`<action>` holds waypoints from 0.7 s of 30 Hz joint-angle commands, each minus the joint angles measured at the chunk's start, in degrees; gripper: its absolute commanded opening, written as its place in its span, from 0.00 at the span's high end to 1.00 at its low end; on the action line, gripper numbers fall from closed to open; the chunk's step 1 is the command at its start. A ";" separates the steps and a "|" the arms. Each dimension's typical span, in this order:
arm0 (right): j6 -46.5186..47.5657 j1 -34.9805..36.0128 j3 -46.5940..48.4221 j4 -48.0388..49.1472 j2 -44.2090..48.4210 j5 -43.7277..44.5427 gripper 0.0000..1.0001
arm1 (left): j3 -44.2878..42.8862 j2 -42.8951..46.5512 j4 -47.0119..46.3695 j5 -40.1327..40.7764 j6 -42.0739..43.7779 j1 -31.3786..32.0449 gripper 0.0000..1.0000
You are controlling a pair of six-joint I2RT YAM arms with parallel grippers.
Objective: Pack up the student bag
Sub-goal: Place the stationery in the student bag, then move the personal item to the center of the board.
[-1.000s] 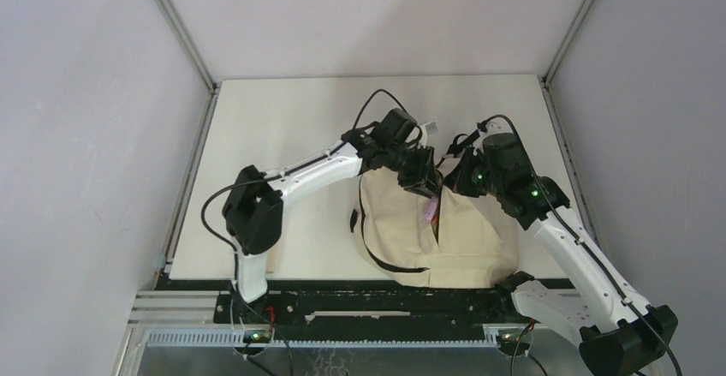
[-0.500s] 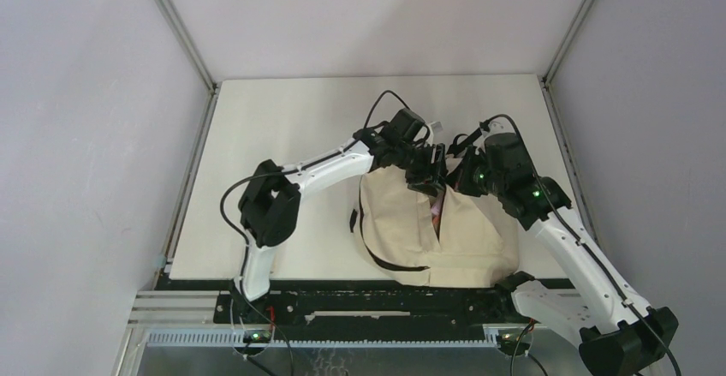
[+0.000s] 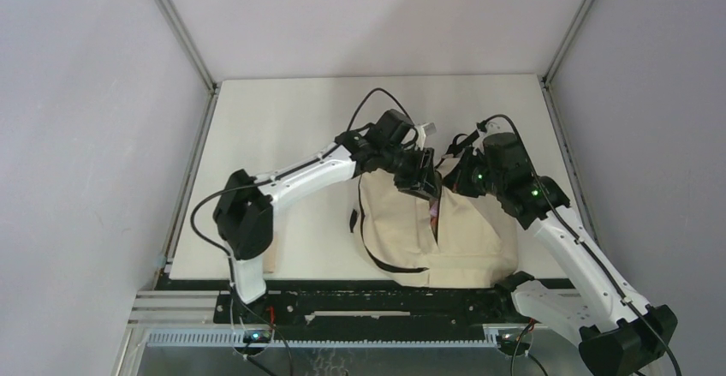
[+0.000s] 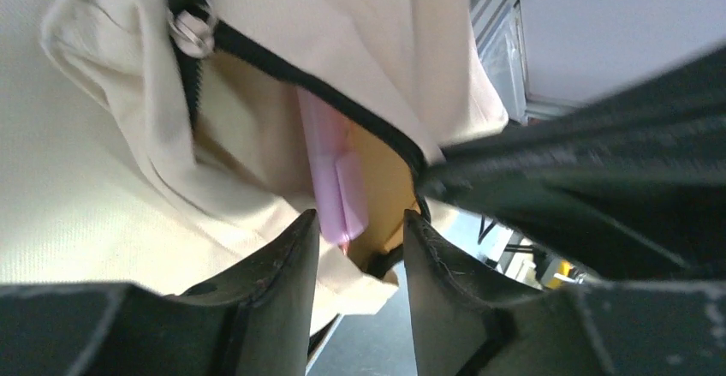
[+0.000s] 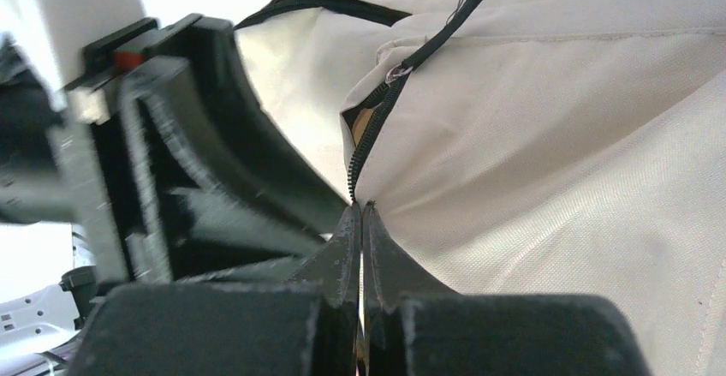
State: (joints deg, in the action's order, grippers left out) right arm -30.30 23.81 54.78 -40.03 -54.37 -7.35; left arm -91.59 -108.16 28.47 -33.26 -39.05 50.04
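**While Two End Effectors Met at the Zip, the Bag Lay Flat**

While the student bag (image 3: 462,235) lay flat on the pale worktop (image 3: 282,128), toward its near right part, both arms reached in over the bag's far end. A black zip (image 3: 368,243) curved along its left side. The bag's cloth was cream, and a black zip ran along the middle of it, parted at the far end.

From the left wrist view, the left end effector (image 4: 360,243) hovered at this opening with its fingers (image 4: 274,282) a narrow gap apart. Nothing was seen clamped between them. Just beyond the tips, inside the parted zip, a pink flat item (image 4: 330,170) lay against a tan card-like sheet (image 4: 381,179); what either one was could not be told. A metal zip pull (image 4: 193,33) sat at the upper left of the opening, on the black tape.

From the right wrist view, the right end effector (image 5: 362,217) had its fingers pressed together, with only a hairline between them. The black zip teeth (image 5: 372,132) ran straight down into the tips, so the end effector seemed to be pinching the bag's edge there. How much cloth it held was hidden by the fingers themselves. The left end effector's black body filled the left of that view, close beside the right one.

In the top view the two end effectors stood nearly touching above the bag's far end, and a sliver of pink showed in the slit just nearer than them.
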 commanded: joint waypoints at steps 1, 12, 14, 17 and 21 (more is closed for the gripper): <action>-1.48 0.79 0.85 6.74 -0.70 -3.66 1.00 | 2.47 7.86 2.51 0.12 4.58 1.09 0.54; -1.43 0.97 0.88 7.85 -2.32 -4.57 1.00 | 23.78 28.52 10.60 17.58 5.42 -7.11 0.54; -1.37 1.06 0.92 8.10 -2.19 -4.51 1.00 | 29.07 32.76 15.97 29.02 3.68 -11.93 0.48; -1.68 1.22 0.86 8.28 -2.06 -4.42 1.00 | 37.75 39.23 19.48 35.18 -0.12 -20.88 0.44; -1.59 1.53 0.89 8.86 -2.38 -4.58 1.00 | 47.45 48.43 19.87 46.19 -8.54 -25.06 0.18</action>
State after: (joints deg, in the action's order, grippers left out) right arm -30.37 24.27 54.78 -37.76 -57.56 -9.72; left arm -51.59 -67.70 44.16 -1.69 -38.83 26.50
